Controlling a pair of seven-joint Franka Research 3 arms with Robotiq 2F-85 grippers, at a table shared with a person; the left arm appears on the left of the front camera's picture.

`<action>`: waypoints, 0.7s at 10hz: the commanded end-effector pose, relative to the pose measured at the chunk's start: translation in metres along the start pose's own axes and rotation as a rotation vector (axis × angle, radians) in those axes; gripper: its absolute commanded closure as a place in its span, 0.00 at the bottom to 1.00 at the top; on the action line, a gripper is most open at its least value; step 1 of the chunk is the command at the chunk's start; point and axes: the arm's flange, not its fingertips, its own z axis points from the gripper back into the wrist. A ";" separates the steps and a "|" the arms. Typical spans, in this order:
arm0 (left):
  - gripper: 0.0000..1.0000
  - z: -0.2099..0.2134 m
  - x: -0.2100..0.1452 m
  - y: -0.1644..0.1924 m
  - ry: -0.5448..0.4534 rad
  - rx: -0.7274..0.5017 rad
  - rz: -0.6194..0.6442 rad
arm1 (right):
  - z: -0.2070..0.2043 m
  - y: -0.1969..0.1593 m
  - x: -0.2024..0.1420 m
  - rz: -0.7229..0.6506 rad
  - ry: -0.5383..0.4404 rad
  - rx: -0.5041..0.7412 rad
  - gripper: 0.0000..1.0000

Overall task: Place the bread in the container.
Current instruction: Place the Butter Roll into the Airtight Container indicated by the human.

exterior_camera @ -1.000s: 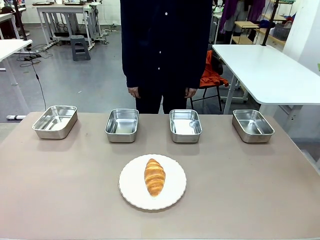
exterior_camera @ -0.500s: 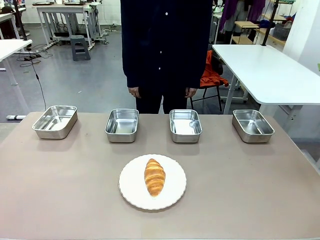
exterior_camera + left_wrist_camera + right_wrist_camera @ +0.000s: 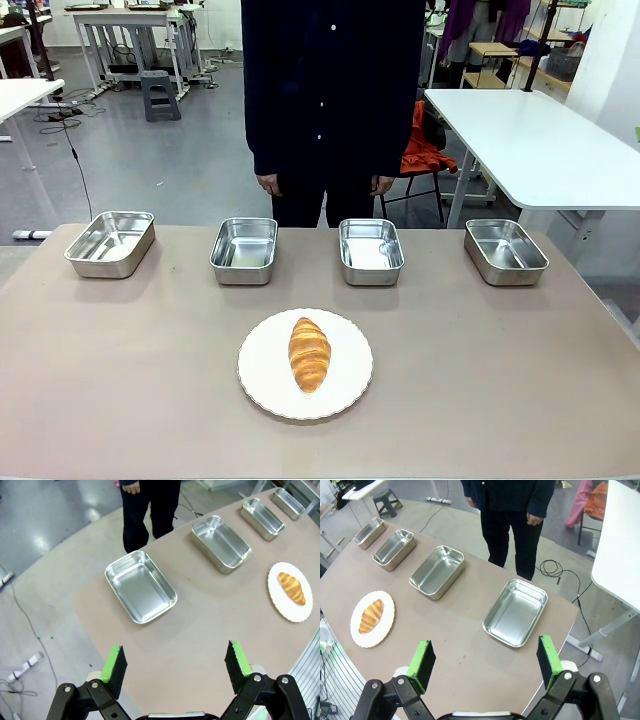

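As bread (image 3: 309, 353) tops plate (image 3: 260, 372) | left pincer (image 3: 174, 659), right pincer (image 3: 485, 656) spread | person (image 3: 330, 90) cropped

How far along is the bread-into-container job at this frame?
Nothing is done yet: the bread lies on its plate, and all four trays are empty. Nothing is in hand: the left hand and right hand are open, holding nothing. Left to do: grasp the bread, carry it to one of the trays, release.
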 end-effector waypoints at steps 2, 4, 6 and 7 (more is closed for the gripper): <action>0.00 0.001 0.001 0.000 -0.002 0.005 0.007 | 0.000 0.000 0.000 0.002 -0.007 0.003 0.00; 0.00 0.001 0.001 0.000 -0.002 0.005 0.007 | 0.000 0.000 0.000 0.002 -0.007 0.003 0.00; 0.00 0.001 0.001 0.000 -0.002 0.005 0.007 | 0.000 0.000 0.000 0.002 -0.007 0.003 0.00; 0.00 0.001 0.001 0.000 -0.002 0.005 0.007 | 0.000 0.000 0.000 0.002 -0.007 0.003 0.00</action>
